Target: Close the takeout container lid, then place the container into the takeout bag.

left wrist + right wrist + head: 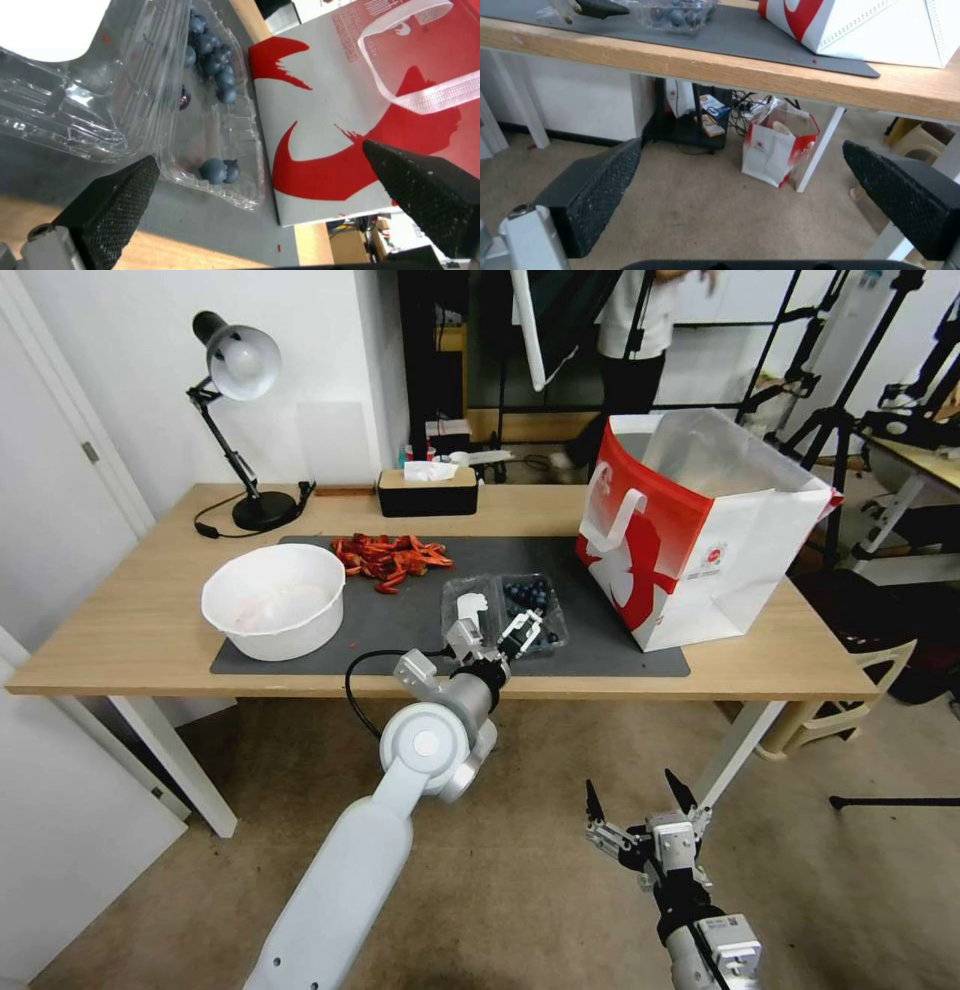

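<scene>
The takeout container point(528, 610) lies open on the grey mat point(400, 620) near the table's point(120, 640) front edge, blueberries in one half and the lid point(470, 605) folded out flat beside it, partly hidden by the left gripper point(497, 638). That gripper hovers at the container's near edge with fingers point(115, 206) spread wide, holding nothing. The takeout bag point(700, 530) stands upright just beside the container, while the right gripper point(640, 805) hangs below table height, fingers point(595, 191) apart and empty.
</scene>
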